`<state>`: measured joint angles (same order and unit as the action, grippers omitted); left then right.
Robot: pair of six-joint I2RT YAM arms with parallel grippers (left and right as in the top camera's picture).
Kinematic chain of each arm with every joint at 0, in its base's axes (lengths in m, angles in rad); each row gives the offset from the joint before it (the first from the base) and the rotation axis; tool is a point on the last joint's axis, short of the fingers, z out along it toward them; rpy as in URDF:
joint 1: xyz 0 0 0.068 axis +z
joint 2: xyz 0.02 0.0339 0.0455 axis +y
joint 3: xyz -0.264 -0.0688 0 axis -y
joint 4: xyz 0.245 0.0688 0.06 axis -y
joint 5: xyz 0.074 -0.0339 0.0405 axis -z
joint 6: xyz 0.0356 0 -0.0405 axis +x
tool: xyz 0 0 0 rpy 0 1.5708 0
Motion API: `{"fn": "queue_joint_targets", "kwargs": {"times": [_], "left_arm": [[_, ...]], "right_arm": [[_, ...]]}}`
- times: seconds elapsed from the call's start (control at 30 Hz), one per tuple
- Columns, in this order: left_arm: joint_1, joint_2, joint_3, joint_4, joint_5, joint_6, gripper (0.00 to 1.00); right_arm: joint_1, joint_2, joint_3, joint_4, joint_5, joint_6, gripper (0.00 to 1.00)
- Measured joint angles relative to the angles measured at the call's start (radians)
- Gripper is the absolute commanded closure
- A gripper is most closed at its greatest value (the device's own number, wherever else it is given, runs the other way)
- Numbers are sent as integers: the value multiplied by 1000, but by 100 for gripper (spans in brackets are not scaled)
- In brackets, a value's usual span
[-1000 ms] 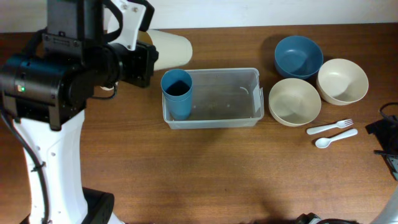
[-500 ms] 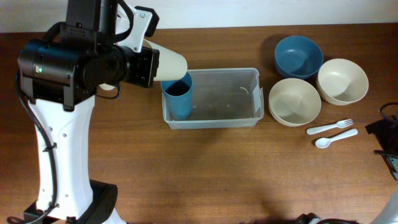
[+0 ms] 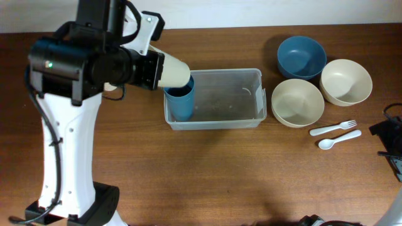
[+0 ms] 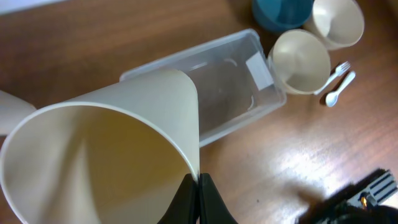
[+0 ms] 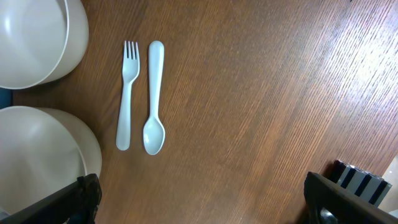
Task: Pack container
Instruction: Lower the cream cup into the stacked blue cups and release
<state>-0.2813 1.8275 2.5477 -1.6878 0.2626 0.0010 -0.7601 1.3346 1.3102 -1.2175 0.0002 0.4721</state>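
The clear plastic container (image 3: 229,119) sits mid-table, also in the left wrist view (image 4: 230,74). A blue cup (image 3: 180,102) stands upright in its left end. My left gripper (image 4: 199,186) is shut on the rim of a cream cup (image 4: 99,162), held tilted with its base over the blue cup's mouth (image 3: 174,72). My right gripper (image 5: 199,199) is open and empty over bare wood at the right table edge (image 3: 392,150), near a white fork (image 5: 127,93) and white spoon (image 5: 153,99).
A blue bowl (image 3: 301,56) and two cream bowls (image 3: 297,102) (image 3: 346,81) stand right of the container. The fork (image 3: 331,129) and spoon (image 3: 339,139) lie below them. The left arm's white base (image 3: 63,157) occupies the left side.
The left arm has lowered the cream cup, bringing its base from behind the container's left corner to the mouth of the blue cup. The right arm has not moved.
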Motion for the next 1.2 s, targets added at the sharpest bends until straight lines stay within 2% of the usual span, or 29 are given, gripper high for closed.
{"fn": "queue_joint_targets", "kwargs": {"times": [0.23,0.93,1.0,1.03,1.2], "left_arm": [[0,2,-64,7,-2,0,99],[-1,2,-66,23,-17,0,98],[-1,2,-66,23,-17,0,97],[-1,2,-66,23,-17,0,93],[-1,2,-66,23,-20,3,92]], "right_arm": [[0,0,0,0,0,0,1],[0,0,0,0,0,0,1],[0,0,0,0,0,0,1],[0,0,0,0,0,0,1],[0,0,0,0,0,-1,1]]}}
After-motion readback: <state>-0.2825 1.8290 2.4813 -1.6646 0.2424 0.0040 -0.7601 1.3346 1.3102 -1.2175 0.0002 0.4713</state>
